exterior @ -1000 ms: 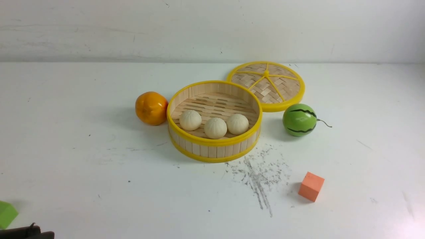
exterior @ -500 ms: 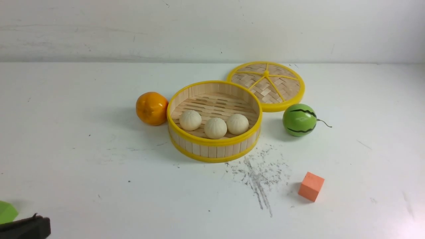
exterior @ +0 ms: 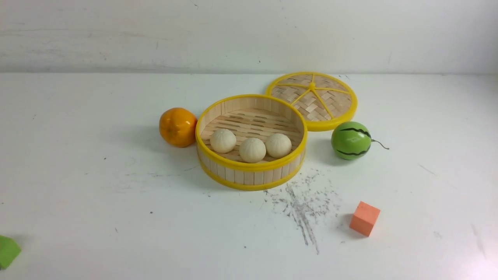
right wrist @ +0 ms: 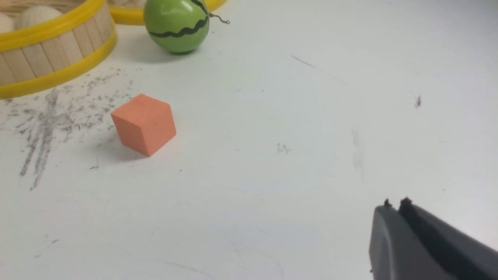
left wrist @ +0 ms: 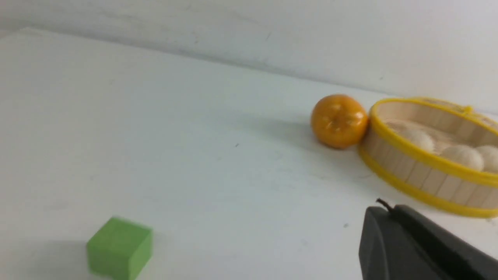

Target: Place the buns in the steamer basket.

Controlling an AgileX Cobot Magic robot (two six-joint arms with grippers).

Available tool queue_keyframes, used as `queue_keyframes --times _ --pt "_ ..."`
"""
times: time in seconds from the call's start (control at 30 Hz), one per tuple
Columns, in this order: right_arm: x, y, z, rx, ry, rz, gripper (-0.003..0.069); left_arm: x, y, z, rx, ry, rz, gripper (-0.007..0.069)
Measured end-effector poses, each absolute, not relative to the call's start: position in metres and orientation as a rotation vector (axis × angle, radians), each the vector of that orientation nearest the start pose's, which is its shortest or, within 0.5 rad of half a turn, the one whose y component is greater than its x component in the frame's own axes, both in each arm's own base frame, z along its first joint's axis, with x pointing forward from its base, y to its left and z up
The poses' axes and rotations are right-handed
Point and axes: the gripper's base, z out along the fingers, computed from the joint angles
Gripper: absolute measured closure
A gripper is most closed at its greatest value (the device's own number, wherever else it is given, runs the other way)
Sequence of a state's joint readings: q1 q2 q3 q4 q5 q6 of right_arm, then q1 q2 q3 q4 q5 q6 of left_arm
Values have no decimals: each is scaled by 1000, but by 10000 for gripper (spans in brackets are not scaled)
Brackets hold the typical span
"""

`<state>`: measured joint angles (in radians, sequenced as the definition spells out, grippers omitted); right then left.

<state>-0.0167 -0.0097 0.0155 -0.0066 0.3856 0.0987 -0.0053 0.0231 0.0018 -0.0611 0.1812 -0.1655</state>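
The steamer basket (exterior: 251, 165) stands mid-table with three cream-white buns on its slatted floor: left (exterior: 223, 140), middle (exterior: 252, 150), right (exterior: 278, 145). The basket (left wrist: 424, 171) and buns (left wrist: 418, 139) also show in the left wrist view; the basket's wall (right wrist: 46, 50) shows in the right wrist view. My left gripper (left wrist: 383, 208) is shut and empty, well above the table, well short of the basket. My right gripper (right wrist: 395, 204) is shut and empty over bare table, far from the basket. Neither gripper shows in the front view.
An orange (exterior: 177, 126) touches the basket's left side. The woven lid (exterior: 312, 99) lies behind the basket. A green watermelon ball (exterior: 351, 140) sits to its right. An orange cube (exterior: 364, 218) is front right, a green cube (exterior: 7, 251) front left.
The left gripper's dark tip, seen at the front view's bottom left corner earlier, has drawn back out of that view. The buns and basket have not moved.
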Motion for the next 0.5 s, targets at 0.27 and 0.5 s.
queue_keyframes --times 0.27,0.5 --pt "52 -1 174 105 1873 51 625 53 1 169 -233 1872 -133 638" --pt "52 -1 174 105 1873 51 616 53 1 170 -237 1857 -119 638"
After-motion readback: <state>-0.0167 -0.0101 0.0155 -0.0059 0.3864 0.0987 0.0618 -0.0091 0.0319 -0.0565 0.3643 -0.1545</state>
